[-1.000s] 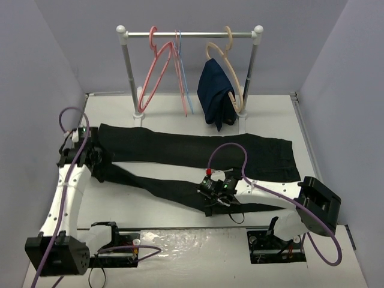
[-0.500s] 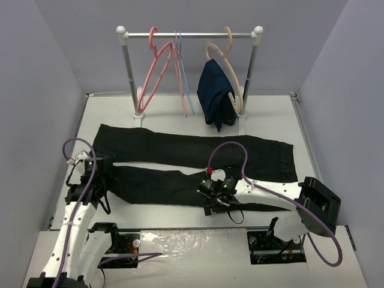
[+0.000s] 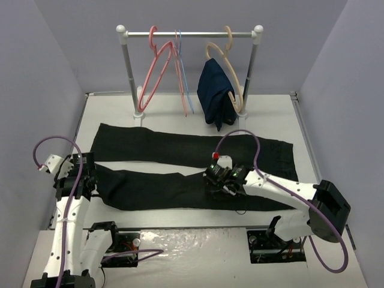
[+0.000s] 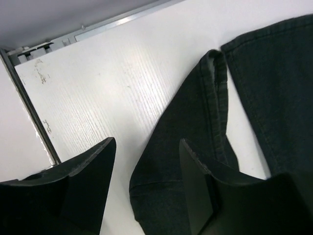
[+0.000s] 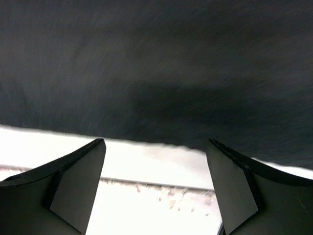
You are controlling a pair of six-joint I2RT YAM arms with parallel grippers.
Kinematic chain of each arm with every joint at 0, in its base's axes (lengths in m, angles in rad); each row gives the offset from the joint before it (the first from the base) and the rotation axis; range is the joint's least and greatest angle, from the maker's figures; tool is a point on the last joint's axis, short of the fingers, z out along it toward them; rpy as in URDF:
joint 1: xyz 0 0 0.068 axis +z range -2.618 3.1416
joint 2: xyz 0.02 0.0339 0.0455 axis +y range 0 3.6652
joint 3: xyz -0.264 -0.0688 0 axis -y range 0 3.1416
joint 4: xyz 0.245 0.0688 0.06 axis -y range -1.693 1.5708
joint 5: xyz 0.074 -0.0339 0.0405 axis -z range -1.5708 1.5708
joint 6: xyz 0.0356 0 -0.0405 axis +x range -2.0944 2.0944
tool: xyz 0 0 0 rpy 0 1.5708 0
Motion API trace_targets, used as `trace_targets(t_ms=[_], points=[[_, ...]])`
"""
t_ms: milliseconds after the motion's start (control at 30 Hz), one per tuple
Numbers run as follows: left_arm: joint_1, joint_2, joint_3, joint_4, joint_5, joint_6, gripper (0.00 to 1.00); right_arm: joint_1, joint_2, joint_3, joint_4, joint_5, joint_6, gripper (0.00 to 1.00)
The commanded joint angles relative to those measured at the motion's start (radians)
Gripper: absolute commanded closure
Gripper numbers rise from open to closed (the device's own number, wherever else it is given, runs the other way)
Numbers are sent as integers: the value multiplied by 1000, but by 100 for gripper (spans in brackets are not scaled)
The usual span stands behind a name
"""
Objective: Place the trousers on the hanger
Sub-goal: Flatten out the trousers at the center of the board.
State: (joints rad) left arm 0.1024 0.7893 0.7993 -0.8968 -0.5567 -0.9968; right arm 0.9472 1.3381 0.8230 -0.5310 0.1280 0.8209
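No lettering, label, brand mark, number or sign can be read anywhere; none is made out on the trousers (image 3: 180,147), the hanger (image 3: 154,78) or the clothes rail (image 3: 191,35).

The trousers (image 3: 180,147) are soft black cloth, matt, with stitched seams. The worktop (image 4: 122,83) is white and matt, with fine lines. The hanger (image 3: 155,79) is smooth pink plastic. The rail (image 3: 192,35) is shiny metal.

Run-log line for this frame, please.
trousers flat on table | hanger empty on rail | left claw open over hem | right claw open over near leg
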Motion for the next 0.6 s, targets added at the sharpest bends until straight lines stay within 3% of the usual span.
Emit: trace_targets(t_ms=[0, 67, 133, 333, 567], points=[[1, 45, 70, 130, 173, 99, 55, -130, -82, 34, -30, 54, -60, 19], [-32, 44, 52, 244, 393, 163, 57, -173, -91, 38, -28, 51, -86, 19], [-83, 56, 44, 307, 511, 213, 55, -186, -90, 44, -26, 47, -112, 19], [-264, 173, 116, 231, 532, 439, 38, -215, -82, 42, 4, 32, -163, 19], [-286, 366, 144, 145, 456, 516, 33, -233, -83, 25, 34, -6, -181, 18]])
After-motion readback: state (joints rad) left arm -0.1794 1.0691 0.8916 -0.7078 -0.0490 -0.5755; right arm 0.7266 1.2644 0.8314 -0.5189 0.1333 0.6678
